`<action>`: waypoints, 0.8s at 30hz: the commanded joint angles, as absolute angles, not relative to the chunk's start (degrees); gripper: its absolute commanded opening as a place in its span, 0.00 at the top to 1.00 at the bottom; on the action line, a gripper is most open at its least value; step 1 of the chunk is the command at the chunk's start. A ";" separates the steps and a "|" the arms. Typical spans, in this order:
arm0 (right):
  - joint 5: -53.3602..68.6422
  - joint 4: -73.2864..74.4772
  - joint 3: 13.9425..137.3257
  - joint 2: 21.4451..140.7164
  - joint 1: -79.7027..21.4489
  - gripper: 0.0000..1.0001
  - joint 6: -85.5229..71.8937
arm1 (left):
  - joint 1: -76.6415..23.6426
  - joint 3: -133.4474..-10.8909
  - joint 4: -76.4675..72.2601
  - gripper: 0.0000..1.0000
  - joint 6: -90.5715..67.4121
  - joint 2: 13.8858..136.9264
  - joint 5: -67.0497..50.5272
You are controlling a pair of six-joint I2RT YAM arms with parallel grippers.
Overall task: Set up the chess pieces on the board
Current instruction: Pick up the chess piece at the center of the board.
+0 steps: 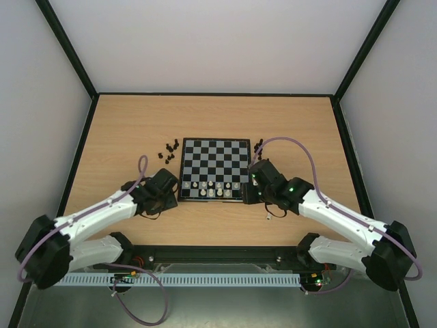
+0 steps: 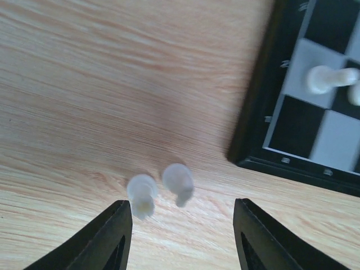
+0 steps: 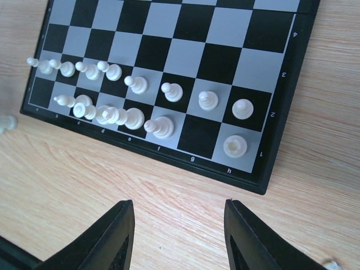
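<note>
The board (image 1: 213, 154) lies mid-table, with pale pieces (image 1: 212, 188) on its two near rows. In the right wrist view the board (image 3: 284, 107) shows a row of pawns (image 3: 171, 91) and a back row (image 3: 160, 127) with square g1 bare. Black pieces lie off the board to its left (image 1: 169, 149) and right (image 1: 258, 145). My left gripper (image 2: 183, 225) is open just off the board's near-left corner (image 2: 253, 146). Two pale pieces (image 2: 140, 194) (image 2: 179, 183) lie on the table between its fingers. My right gripper (image 3: 179, 225) is open and empty over the table, by the board's near-right corner.
A pale piece (image 3: 5, 124) lies on the wood left of the board in the right wrist view. A small pale object (image 3: 332, 263) sits at that view's bottom right. Black frame rails (image 1: 218, 94) and white walls border the table.
</note>
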State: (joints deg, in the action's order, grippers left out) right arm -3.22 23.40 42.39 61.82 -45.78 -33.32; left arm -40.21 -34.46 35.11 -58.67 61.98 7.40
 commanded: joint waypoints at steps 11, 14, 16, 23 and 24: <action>0.30 22.94 41.21 59.28 -46.08 0.55 -31.55 | -39.90 -40.39 34.19 0.56 -50.93 75.85 10.37; 0.19 22.85 41.20 59.77 -46.09 0.55 -31.55 | -39.90 -40.89 35.92 0.54 -50.76 75.25 11.27; 0.00 22.79 41.22 60.05 -46.06 0.55 -31.51 | -39.90 -40.94 36.86 0.52 -51.04 74.30 11.63; -0.14 22.68 41.22 60.62 -46.07 0.55 -31.42 | -39.90 -40.83 37.30 0.50 -50.90 72.88 12.59; -0.03 22.72 41.29 60.69 -46.10 0.55 -31.38 | -39.90 -41.13 37.16 0.50 -50.52 73.06 12.65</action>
State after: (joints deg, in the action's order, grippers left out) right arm -0.38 22.13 41.82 60.25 -45.78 -32.18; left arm -40.21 -39.70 35.53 -51.57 73.56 11.09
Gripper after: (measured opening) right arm 0.450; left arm 0.501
